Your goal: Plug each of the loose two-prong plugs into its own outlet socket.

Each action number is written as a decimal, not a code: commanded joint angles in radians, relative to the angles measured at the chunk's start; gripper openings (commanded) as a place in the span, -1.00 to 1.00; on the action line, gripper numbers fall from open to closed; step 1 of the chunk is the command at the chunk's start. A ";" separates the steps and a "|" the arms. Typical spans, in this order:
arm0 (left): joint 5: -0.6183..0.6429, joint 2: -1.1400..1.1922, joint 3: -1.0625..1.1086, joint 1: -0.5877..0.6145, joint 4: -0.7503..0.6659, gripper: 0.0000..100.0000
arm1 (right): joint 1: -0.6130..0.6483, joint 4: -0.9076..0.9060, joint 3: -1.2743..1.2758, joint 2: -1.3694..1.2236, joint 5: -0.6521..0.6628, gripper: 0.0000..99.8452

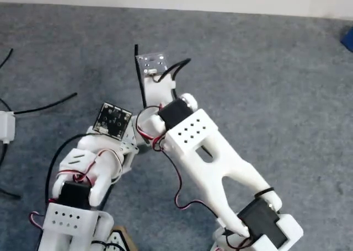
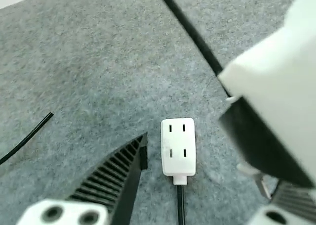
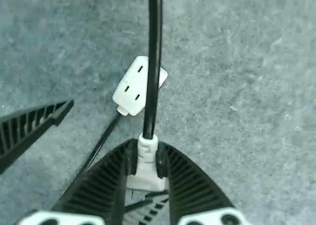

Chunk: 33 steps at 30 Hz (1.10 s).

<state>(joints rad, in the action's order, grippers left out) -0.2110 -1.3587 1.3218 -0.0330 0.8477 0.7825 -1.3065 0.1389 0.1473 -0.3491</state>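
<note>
A white outlet block (image 2: 177, 147) with two pairs of slots lies flat on the grey mat, its cord trailing away. My left gripper (image 2: 200, 158) is open, with one black ribbed finger (image 2: 121, 175) just beside the block. My right gripper (image 3: 145, 148) is shut on a white two-prong plug (image 3: 143, 168). The plug's black cable (image 3: 154, 52) runs straight out over the outlet block (image 3: 134, 86), which lies a short way beyond the fingertips. In the high view the right arm (image 1: 193, 132) crosses toward the left arm (image 1: 88, 168), and the cable (image 1: 139, 74) rises past them.
A white piece (image 1: 5, 127) with black cords sits at the mat's left edge, and a loose black cable (image 1: 47, 106) runs from it. The right arm's white body (image 2: 276, 86) stands close beside my left gripper. A blue object (image 1: 347, 38) is at the far right.
</note>
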 commanded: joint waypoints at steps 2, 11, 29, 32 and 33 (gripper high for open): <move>-0.018 0.001 0.007 0.065 -0.040 -0.20 | 0.004 -0.091 -0.067 0.059 0.066 -0.99; -0.018 0.001 0.007 0.084 -0.041 -0.20 | -0.058 -0.214 -0.142 0.058 0.178 -0.99; 0.040 -0.001 -0.081 0.360 -0.038 -0.21 | -0.124 -0.074 -0.096 0.050 0.305 -0.99; 0.064 -0.001 -0.085 0.486 -0.040 -0.21 | -0.124 0.001 -0.019 0.050 0.414 -0.99; 0.064 0.001 -0.085 0.516 -0.038 -0.21 | -0.122 0.033 0.013 0.054 0.453 -0.99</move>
<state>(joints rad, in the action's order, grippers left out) -0.1680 -1.3602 1.2804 0.3429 0.8263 0.6751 -1.3510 0.1097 0.1580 0.0038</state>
